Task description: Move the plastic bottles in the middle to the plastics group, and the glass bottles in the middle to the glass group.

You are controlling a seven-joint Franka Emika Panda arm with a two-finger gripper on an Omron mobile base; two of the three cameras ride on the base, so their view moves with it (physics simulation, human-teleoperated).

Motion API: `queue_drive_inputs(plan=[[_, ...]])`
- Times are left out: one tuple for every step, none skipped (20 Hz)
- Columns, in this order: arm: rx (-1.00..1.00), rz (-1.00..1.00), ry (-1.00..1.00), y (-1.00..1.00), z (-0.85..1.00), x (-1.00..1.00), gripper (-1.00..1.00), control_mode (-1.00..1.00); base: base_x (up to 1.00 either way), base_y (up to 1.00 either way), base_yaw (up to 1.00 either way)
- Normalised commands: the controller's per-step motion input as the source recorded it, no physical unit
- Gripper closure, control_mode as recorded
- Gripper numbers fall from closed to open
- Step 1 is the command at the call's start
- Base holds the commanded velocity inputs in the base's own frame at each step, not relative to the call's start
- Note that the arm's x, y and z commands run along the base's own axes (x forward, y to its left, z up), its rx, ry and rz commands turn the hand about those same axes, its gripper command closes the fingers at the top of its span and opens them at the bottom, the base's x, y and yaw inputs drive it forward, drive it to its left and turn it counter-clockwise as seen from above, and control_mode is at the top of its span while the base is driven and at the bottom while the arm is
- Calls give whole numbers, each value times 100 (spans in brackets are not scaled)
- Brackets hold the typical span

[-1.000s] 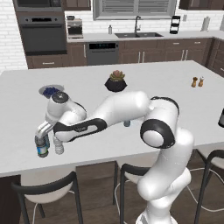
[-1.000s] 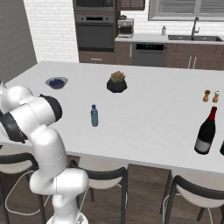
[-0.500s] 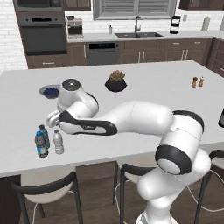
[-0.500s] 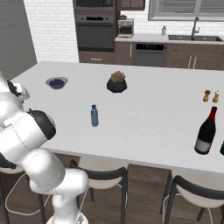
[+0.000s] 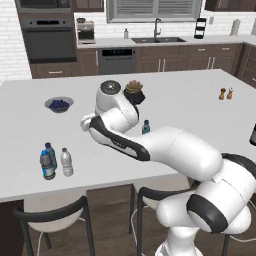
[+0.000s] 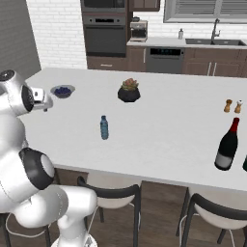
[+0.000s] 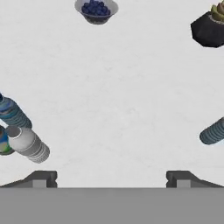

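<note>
Holding blueberries, the bowl [image 5: 59,104] sits on the counter [image 5: 200,115]; claw [image 7: 111,178] apart, empty.

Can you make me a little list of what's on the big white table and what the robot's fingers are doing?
table: white counter
left bunch: a clear bottle standing next to a blue bottle and a dark bottle
middle: one blue water bottle standing alone
right side: a wine bottle
other things: bowl of blueberries, potted plant, two shakers
fingers: open, holding nothing
</note>
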Motion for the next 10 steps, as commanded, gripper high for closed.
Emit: queue_drive_inputs(plan=[[4,-31,0,-95,34,14,-100,-100,0,0,0],[6,-28,0,-100,28,6,-100,-100,0,0,0],[4,-27,0,-99,24,14,-100,-100,0,0,0],[1,-29,0,-90,24,24,-100,-100,0,0,0],[5,-26,0,-100,16,11,-100,-100,0,0,0],[6,-24,0,-100,14,6,-100,-100,0,0,0],[3,-26,0,-99,27,21,-100,-100,0,0,0],[4,-25,0,-96,19,17,-100,-100,0,0,0],[10,-21,0,-100,6,5,-100,-100,0,0,0],[11,-21,0,-100,11,11,-100,-100,0,0,0]])
